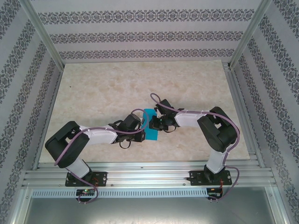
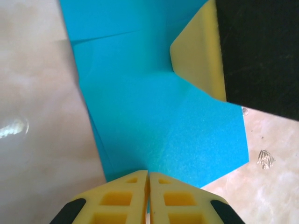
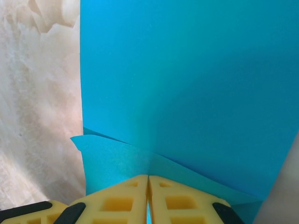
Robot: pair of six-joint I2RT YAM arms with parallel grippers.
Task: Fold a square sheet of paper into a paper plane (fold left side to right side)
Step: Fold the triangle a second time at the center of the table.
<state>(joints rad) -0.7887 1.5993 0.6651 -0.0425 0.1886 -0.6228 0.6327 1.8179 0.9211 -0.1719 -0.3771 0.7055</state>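
From above, the paper [image 1: 151,133] on the table [image 1: 93,93] is partly hidden by the arms [image 1: 191,119]. Up close, it is seen under the closed left gripper [image 2: 148,179] and right gripper [image 3: 148,182].

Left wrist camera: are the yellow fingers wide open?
No, the left gripper has its yellow fingers pressed together over the folded blue paper.

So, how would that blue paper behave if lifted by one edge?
Probably floppy: the blue paper is thin, and its folded layers lift and curve. Likely very light, so a push might slide it across the smooth table.
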